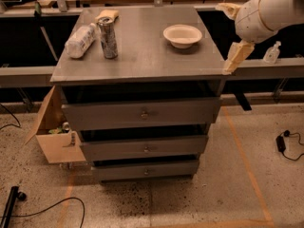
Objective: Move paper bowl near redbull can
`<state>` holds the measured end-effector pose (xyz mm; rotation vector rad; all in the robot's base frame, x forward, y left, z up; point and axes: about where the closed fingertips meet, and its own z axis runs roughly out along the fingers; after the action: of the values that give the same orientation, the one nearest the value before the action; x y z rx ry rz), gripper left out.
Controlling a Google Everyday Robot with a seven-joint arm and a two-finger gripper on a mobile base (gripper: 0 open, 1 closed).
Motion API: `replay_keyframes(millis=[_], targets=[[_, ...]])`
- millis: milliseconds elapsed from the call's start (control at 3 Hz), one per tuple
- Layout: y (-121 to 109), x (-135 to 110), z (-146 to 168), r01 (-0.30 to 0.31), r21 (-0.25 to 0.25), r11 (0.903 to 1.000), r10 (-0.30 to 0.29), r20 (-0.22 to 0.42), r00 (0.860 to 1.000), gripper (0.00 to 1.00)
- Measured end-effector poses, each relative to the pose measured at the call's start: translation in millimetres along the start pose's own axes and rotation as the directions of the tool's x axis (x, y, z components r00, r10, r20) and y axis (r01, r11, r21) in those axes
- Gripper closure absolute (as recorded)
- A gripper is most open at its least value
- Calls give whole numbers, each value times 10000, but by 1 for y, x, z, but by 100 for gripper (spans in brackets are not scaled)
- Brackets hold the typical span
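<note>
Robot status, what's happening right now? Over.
Gripper open, empty, off the table edge beside paper bowl. Bowl untouched, well apart from redbull can. Nothing between them.

Dim warm light, soft shadows, tool (224,38) upper right

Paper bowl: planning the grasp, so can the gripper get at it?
Probably yes: the gripper hangs open at the edge of the table, with nothing standing between it and the bowl.

Bowl (182,35): upright, right rear of cabinet top (142,58).
Can (108,37): upright, left rear, just beside lying bottle (80,40).
Gripper (224,38): at cabinet's right edge, fingers apart, empty.
</note>
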<state>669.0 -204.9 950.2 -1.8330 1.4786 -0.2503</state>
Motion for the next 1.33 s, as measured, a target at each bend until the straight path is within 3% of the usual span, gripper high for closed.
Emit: replay_keyframes(millis=[333,667,1000,1333], targets=[[-7,1,4,475,345,9983,-464,-317,9984,0],[-18,-2,12,1388,986,9854,-1343,-506,9896,16],[-31,-3,27,2303,1483,9618,-2256,-475,9731,24],[-41,-3,46,2896,1746,9411,-2906,-209,9566,25]])
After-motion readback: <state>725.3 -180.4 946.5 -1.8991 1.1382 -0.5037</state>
